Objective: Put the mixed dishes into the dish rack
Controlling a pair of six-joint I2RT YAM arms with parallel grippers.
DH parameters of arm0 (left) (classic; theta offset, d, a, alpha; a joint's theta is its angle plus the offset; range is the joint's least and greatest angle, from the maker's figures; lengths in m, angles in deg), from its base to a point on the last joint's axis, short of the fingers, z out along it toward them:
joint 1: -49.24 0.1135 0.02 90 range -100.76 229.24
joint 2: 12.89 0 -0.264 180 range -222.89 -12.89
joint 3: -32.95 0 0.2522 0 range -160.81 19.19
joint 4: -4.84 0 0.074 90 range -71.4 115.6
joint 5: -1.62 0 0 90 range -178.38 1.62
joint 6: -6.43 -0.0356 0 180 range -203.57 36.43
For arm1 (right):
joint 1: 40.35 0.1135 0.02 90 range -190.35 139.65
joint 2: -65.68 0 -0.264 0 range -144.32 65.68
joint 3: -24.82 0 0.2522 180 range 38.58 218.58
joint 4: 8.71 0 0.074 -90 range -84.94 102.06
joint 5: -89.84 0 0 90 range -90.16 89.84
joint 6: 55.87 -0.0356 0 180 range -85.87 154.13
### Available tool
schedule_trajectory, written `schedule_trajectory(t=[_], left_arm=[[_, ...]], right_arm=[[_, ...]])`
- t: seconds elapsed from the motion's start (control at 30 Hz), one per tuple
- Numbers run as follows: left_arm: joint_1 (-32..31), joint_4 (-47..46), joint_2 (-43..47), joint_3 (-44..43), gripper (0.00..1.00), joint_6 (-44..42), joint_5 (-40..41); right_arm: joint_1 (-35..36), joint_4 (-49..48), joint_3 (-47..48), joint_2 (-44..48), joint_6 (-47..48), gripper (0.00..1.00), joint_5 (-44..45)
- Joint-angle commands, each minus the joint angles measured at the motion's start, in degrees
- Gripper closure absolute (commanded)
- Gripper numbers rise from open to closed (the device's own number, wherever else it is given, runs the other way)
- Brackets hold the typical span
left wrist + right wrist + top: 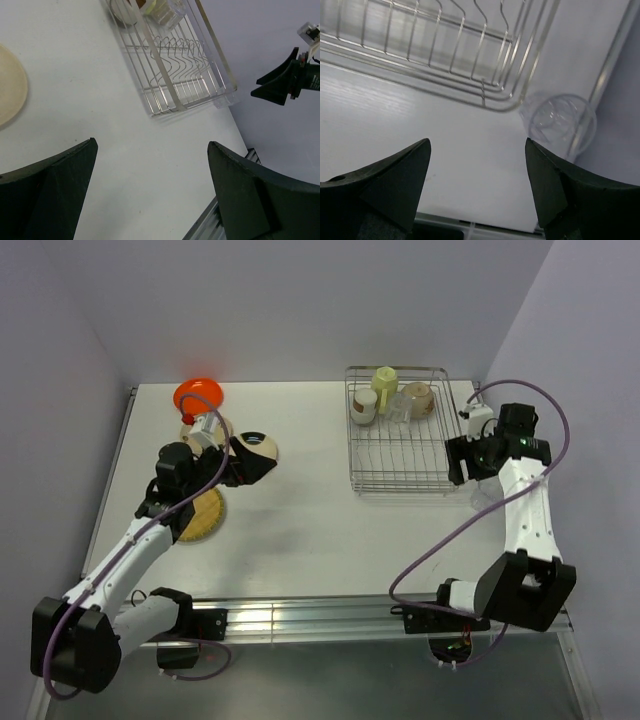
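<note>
Glass point(562, 122) ahead-right of right claw point(477, 147), outside dish rack point(483, 95) corner.

open claw point(477, 185); clear glass point(561, 122) just beside dish rack point(485, 95) corner.

White table point(300, 530), pale lilac walls point(300, 300)

Overhead, wrist views; common dish rack point(400, 455)
</note>
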Motion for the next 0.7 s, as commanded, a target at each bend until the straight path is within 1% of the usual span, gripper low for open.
schedule_trajectory(t=[0.0, 0.03, 0.1, 0.13, 0.17, 0.2, 0.23, 0.27, 0.3, 0.37, 0.43, 0.57, 0.67], left_arm=[[0.4, -7.4, -3.5, -1.8, 0.02, -1.1, -7.7], [0.4, -8.0, -4.4, -2.1, 0.02, -1.2, -8.6], [0.5, -9.9, -6.6, -2.7, 0.03, -1.0, -10.5], [0.5, -10.2, -7.2, -3.0, 0.03, -0.9, -10.8], [0.5, -10.4, -8.4, -3.2, 0.03, -0.8, -10.9], [0.5, -9.9, -9.0, -4.3, 0.03, -0.4, -11.4], [0.5, -8.9, -9.6, -5.2, 0.04, -0.7, -12.0], [0.5, -7.9, -10.5, -6.0, 0.04, -0.8, -12.7], [0.5, -5.6, -10.8, -7.3, 0.04, -1.4, -13.4], [0.5, -3.9, -10.5, -7.8, 0.04, -2.5, -13.4], [0.5, -3.1, -9.7, -7.0, 0.04, -3.1, -13.0], [0.5, -2.2, -8.0, -6.2, 0.04, -2.1, -12.7], [0.5, -1.5, -7.3, -6.0, 0.05, -0.3, -11.9]], right_arm=[[-0.3, 2.3, -2.7, 7.9, 8.2, 0.17, 9.9], [-0.3, 3.3, -3.3, 8.4, 11.7, 0.18, 10.7], [-0.3, 4.9, -4.0, 9.1, 15.5, 0.20, 12.4], [-0.4, 5.9, -4.4, 9.2, 19.8, 0.21, 13.4], [-0.4, 6.3, -4.5, 9.3, 21.8, 0.22, 14.3], [-0.6, 6.8, -4.8, 9.8, 24.2, 0.22, 14.8], [-0.8, 7.4, -5.1, 10.4, 29.2, 0.22, 14.7], [-1.4, 7.7, -5.3, 11.5, 32.3, 0.22, 13.9], [-1.9, 8.3, -6.6, 12.0, 40.4, 0.21, 11.5], [-2.7, 7.1, -9.1, 12.6, 46.9, 0.21, 11.7], [-2.8, 4.9, -12.1, 11.5, 52.6, 0.21, 13.6], [-3.4, 1.5, -11.9, 5.5, 55.2, 0.23, 16.3], [-3.6, -0.4, -10.7, 3.7, 56.1, 0.24, 17.3]])
